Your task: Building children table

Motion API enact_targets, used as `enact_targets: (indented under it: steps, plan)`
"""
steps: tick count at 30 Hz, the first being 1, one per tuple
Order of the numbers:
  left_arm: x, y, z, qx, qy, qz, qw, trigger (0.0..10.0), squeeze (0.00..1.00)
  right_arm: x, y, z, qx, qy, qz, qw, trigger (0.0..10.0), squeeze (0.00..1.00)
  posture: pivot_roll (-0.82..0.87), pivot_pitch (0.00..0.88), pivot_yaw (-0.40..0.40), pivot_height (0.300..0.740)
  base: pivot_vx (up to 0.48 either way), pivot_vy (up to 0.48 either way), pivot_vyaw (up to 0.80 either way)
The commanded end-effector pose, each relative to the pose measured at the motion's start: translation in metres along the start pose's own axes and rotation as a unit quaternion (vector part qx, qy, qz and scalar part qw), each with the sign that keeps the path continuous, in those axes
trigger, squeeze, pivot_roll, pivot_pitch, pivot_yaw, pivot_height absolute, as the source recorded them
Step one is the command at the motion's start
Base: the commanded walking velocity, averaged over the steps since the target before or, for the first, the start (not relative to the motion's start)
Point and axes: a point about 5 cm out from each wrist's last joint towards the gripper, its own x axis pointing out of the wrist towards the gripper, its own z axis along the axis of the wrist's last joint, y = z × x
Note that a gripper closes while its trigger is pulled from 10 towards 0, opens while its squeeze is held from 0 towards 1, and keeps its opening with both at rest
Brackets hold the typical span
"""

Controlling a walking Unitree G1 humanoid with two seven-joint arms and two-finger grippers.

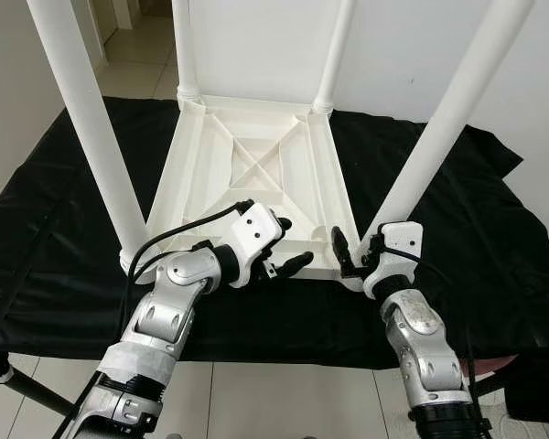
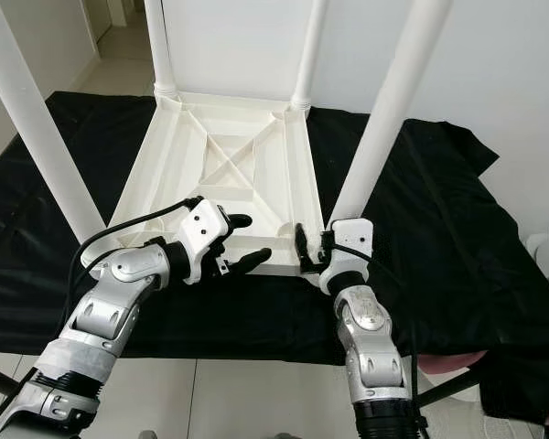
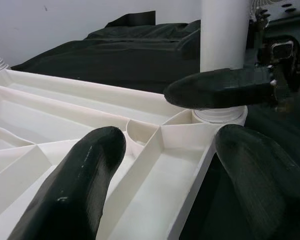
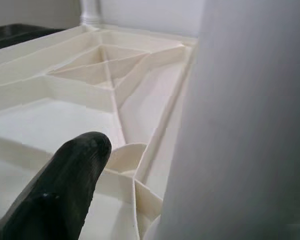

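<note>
White upturned table, unmarked, right gripper at leg

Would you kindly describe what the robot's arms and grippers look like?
Both arms are jointed silver metal with white wrist housings. The left gripper and right gripper each have long black fingers. A black cable loops over the left forearm.

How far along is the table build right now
Done: the white tabletop lies upside down on the black cloth with all four legs standing in its corners. In hand: the right gripper sits at the near right leg, the left gripper open over the near edge. Left, probably: checking that leg is seated, then turning the table upright.
</note>
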Motion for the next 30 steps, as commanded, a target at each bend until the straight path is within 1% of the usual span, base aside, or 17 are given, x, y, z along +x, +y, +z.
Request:
enact_targets:
  steps: [1, 2, 3, 4, 7, 10, 13, 15, 19, 20, 22, 23, 26, 30]
  plan:
    - [0.0, 0.001, -0.003, 0.004, 0.004, 0.046, 0.999, 10.0, 0.0, 0.0, 0.001, -0.002, 0.009, 0.005, 0.033, 0.999, 10.0, 0.98, -0.03, 0.0, -0.079, 0.74, 0.0, 0.0, 0.0]
    - [-0.001, 0.0, -0.003, 0.003, 0.004, 0.044, 0.999, 10.0, 0.0, -0.001, -0.002, -0.004, 0.0, 0.013, 0.067, 0.998, 10.0, 0.0, -0.03, 0.0, -0.076, 0.74, 0.0, 0.0, 0.0]
    - [-0.001, 0.0, -0.004, 0.003, 0.005, 0.043, 0.999, 10.0, 0.0, -0.001, -0.003, -0.005, -0.004, 0.018, 0.088, 0.996, 10.0, 0.0, -0.04, 0.0, -0.075, 0.74, 0.0, 0.0, 0.0]
    - [-0.001, 0.0, -0.004, 0.003, 0.005, 0.043, 0.999, 10.0, 0.0, -0.001, -0.003, -0.005, -0.004, 0.018, 0.088, 0.996, 10.0, 0.0, -0.04, 0.0, -0.075, 0.74, 0.0, 0.0, 0.0]
    - [-0.003, -0.003, -0.006, 0.002, 0.007, 0.038, 0.999, 10.0, 0.0, 0.0, -0.014, -0.005, -0.008, 0.023, 0.142, 0.99, 10.0, 0.0, -0.04, 0.0, -0.07, 0.74, 0.0, 0.0, 0.0]
    - [-0.004, -0.004, -0.006, 0.002, 0.007, 0.037, 0.999, 10.0, 0.0, 0.0, -0.017, -0.006, -0.007, 0.024, 0.153, 0.988, 10.0, 0.0, -0.04, 0.0, -0.07, 0.74, 0.0, 0.0, 0.0]
    - [-0.007, -0.008, -0.009, 0.0, 0.009, 0.02, 1.0, 10.0, 0.0, 0.008, -0.023, -0.007, -0.037, 0.032, 0.205, 0.977, 10.0, 0.0, -0.03, 0.0, -0.058, 0.74, 0.0, 0.0, 0.0]
    - [-0.008, -0.01, -0.011, -0.002, 0.01, 0.013, 1.0, 10.0, 0.0, 0.011, -0.025, -0.01, -0.045, 0.038, 0.217, 0.974, 10.0, 0.0, -0.03, 0.0, -0.058, 0.74, 0.0, 0.0, 0.0]
    - [-0.009, -0.013, -0.012, -0.003, 0.01, 0.007, 1.0, 10.0, 0.0, 0.014, -0.026, -0.012, -0.046, 0.042, 0.222, 0.973, 10.0, 0.0, -0.03, 0.0, -0.057, 0.74, 0.0, 0.0, 0.0]
    - [-0.009, -0.015, -0.014, -0.005, 0.011, 0.008, 1.0, 10.0, 0.0, 0.015, -0.027, -0.014, -0.047, 0.045, 0.226, 0.972, 3.5, 0.0, -0.03, 0.0, -0.058, 0.74, 0.0, 0.0, 0.0]
    - [-0.008, -0.017, -0.015, -0.006, 0.013, 0.01, 1.0, 10.0, 0.0, 0.015, -0.027, -0.016, -0.047, 0.049, 0.231, 0.971, 3.5, 0.0, -0.03, 0.0, -0.057, 0.74, 0.0, 0.0, 0.0]
    - [-0.008, -0.019, -0.016, -0.006, 0.014, 0.01, 1.0, 10.0, 0.0, 0.016, -0.028, -0.017, -0.044, 0.051, 0.23, 0.971, 0.0, 0.0, -0.02, 0.0, -0.058, 0.74, 0.0, 0.0, 0.0]
    - [-0.007, -0.023, -0.018, -0.005, 0.015, 0.009, 1.0, 10.0, 0.0, 0.017, -0.028, -0.02, -0.037, 0.051, 0.234, 0.97, 0.0, 0.0, -0.02, 0.0, -0.059, 0.74, 0.0, 0.0, 0.0]
    - [-0.008, -0.024, -0.018, -0.006, 0.016, 0.009, 1.0, 10.0, 0.0, 0.017, -0.027, -0.023, -0.029, 0.047, 0.236, 0.97, 0.0, 0.0, -0.02, 0.0, -0.059, 0.74, 0.0, 0.0, 0.0]
